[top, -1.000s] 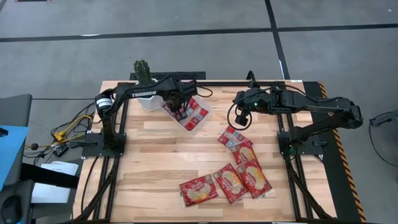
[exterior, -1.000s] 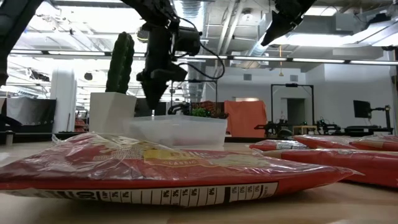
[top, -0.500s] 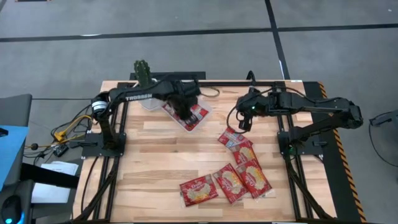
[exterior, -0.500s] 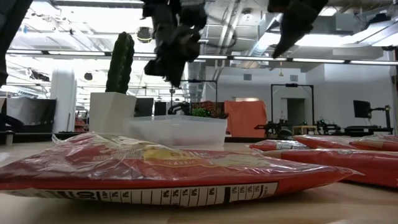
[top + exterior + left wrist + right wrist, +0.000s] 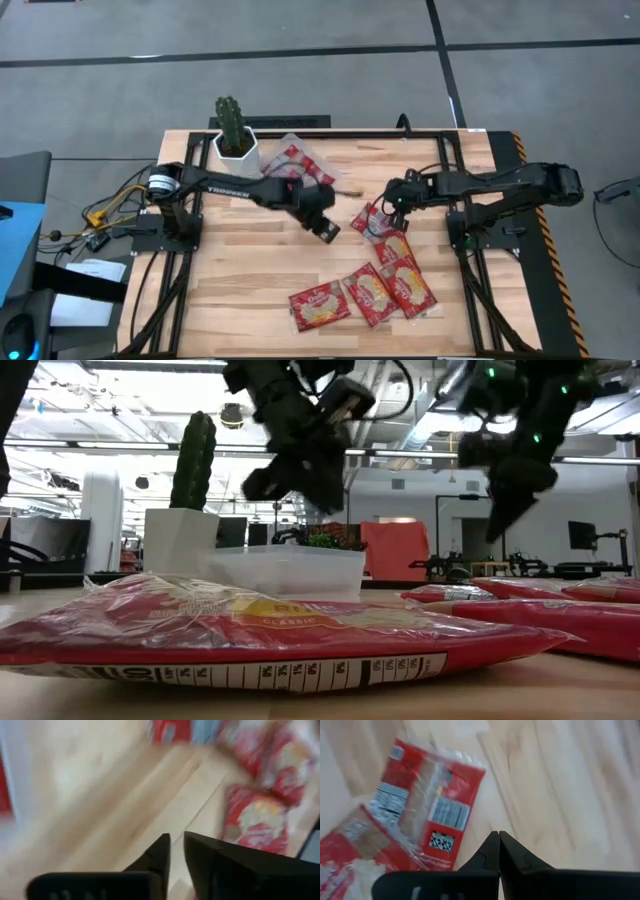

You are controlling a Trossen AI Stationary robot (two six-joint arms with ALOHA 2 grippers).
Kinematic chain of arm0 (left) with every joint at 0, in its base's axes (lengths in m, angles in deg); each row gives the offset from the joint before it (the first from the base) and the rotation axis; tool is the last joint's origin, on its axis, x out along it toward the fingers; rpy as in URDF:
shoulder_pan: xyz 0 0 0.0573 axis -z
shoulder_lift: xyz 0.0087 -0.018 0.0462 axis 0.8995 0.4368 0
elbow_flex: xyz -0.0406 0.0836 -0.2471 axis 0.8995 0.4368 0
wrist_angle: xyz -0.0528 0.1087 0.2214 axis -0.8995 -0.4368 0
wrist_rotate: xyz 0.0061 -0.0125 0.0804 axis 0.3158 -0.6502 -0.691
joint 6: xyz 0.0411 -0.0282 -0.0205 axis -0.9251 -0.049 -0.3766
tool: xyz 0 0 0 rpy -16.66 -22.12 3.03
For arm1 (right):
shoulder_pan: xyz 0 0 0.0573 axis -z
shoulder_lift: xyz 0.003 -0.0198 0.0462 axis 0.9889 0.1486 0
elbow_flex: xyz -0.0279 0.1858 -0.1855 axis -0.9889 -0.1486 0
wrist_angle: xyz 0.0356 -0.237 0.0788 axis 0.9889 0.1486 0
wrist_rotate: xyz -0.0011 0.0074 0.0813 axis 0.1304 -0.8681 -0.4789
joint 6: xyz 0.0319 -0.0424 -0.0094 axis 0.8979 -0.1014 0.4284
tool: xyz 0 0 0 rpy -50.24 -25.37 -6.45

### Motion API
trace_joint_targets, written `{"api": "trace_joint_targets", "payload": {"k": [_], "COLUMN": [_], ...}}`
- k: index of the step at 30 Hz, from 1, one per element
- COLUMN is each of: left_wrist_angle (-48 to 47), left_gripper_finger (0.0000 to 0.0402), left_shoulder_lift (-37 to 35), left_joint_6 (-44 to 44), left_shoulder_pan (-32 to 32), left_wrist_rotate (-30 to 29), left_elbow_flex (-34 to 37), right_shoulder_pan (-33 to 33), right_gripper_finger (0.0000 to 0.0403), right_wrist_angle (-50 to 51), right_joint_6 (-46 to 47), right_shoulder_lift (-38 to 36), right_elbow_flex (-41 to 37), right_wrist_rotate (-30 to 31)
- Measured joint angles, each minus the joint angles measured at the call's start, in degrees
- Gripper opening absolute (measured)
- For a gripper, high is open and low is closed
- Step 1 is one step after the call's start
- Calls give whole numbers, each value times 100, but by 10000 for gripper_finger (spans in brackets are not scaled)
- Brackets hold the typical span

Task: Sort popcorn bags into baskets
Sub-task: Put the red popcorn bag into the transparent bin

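The left gripper (image 5: 176, 851) is nearly closed and empty; the right gripper (image 5: 498, 851) is pinched shut, empty, above a small popcorn bag (image 5: 432, 815).

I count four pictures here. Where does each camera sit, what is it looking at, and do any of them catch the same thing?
High view: above the table, looking straight down; shows both arms, the clear basket and popcorn bags.
Low view: at tabletop height, looking across; a large bag fills the front, both arms hang above.
Left wrist view: on the left arm, over wood; its dark fingers show.
Right wrist view: above a small bag; right gripper shut.
Shared: high view shows that small bag too.
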Motion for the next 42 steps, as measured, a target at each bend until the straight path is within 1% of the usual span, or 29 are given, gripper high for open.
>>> {"api": "trace_joint_targets", "payload": {"k": [1, 4, 7, 10, 12, 16, 19, 25, 29, 32, 34, 36, 40, 42], "left_wrist_angle": [91, 792, 1532, 2478, 2913, 3738, 3952, 4192, 4136, 4132, 4126, 4038, 3792, 3620], "left_gripper_finger": [59, 105, 147, 176, 186, 190, 187, 179, 178, 178, 178, 178, 178, 178], "left_shoulder_lift": [2, 3, 2, 2, 2, 4, 4, 4, 4, 4, 4, 4, 4, 4], "left_joint_6": [186, 851, 1649, 2307, 2716, 3464, 3613, 3648, 3837, 3853, 3856, 3864, 3872, 3718], "left_shoulder_pan": [95, 377, 669, 908, 1011, 1183, 1306, 1433, 1469, 1469, 1469, 1464, 1455, 1426], "left_wrist_rotate": [-54, -369, -957, -1591, -1927, -2574, -2851, -2956, -3066, -3068, -3074, -3081, -3130, -3064], "left_elbow_flex": [123, 514, 1054, 1606, 1941, 2382, 2451, 2442, 2442, 2442, 2442, 2442, 2442, 2442], "right_shoulder_pan": [0, -2, 0, -7, -34, -146, -273, -719, -1083, -1330, -1426, -1468, -1460, -1435], "right_gripper_finger": [14, 16, 21, 20, 16, 12, 14, 12, 13, 15, 14, 13, 14, 17], "right_wrist_angle": [-95, -444, -973, -1553, -1697, -1780, -1737, -1762, -2229, -2962, -3425, -3675, -3694, -3650], "right_joint_6": [164, 561, 945, 1474, 1788, 2132, 2454, 3259, 3479, 3671, 3671, 3508, 2836, 2449], "right_shoulder_lift": [2, 0, 1, -1, 2, 0, 2, 227, 629, 1037, 1352, 1693, 2364, 2614], "right_elbow_flex": [-127, -435, -745, -1017, -1129, -1193, -1287, -1542, -1536, -1514, -1435, -1188, -456, -63], "right_wrist_rotate": [13, 32, 57, 50, 50, 58, 67, 179, 84, 82, 62, 0, -145, -215]}}
